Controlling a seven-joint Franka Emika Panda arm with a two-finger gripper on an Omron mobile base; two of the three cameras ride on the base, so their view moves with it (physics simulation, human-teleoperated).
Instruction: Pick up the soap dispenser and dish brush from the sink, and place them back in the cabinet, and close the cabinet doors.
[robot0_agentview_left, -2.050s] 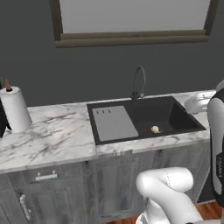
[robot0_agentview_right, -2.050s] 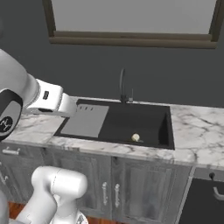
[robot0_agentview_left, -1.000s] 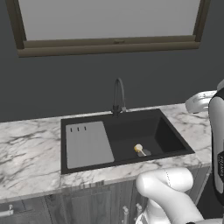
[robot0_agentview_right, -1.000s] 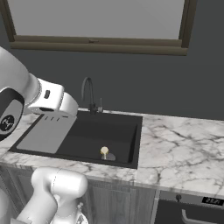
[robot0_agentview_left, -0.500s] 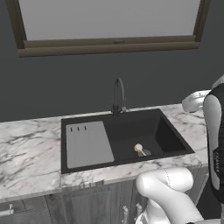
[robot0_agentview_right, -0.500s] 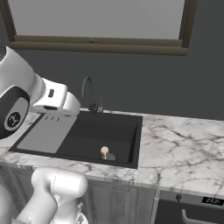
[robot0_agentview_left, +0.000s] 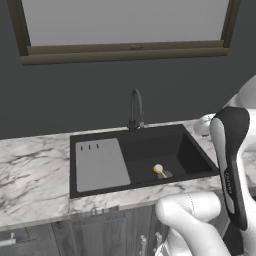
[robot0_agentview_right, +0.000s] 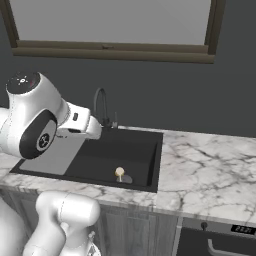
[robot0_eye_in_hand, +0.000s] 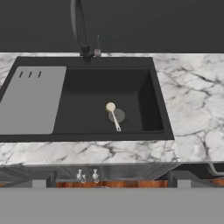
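The dish brush (robot0_eye_in_hand: 112, 111) lies on the floor of the black sink (robot0_eye_in_hand: 148, 94), its round pale head beside the grey drain and its light handle pointing toward the front edge. It also shows as a small pale dot in the basin in the left base view, dish brush (robot0_agentview_left: 159, 170), and in the right base view, dish brush (robot0_agentview_right: 120, 173). My gripper (robot0_eye_in_hand: 110, 180) hangs high above the sink's front edge, open, with nothing between its widely spread fingertips (robot0_eye_in_hand: 38, 180). The soap dispenser is out of view; the cabinet and the cabinet doors show below the counter.
A grey drainboard (robot0_eye_in_hand: 30, 98) fills the sink's left part and a dark curved faucet (robot0_eye_in_hand: 79, 30) rises behind it. Marble counter (robot0_eye_in_hand: 192, 92) runs to both sides. A framed window (robot0_agentview_left: 125, 30) is above. A black appliance front (robot0_agentview_right: 220, 240) sits low right.
Both base views slid sideways along the counter two seconds back, then held still. In the last second my arm has swung further into both base views; the brush has stayed put.
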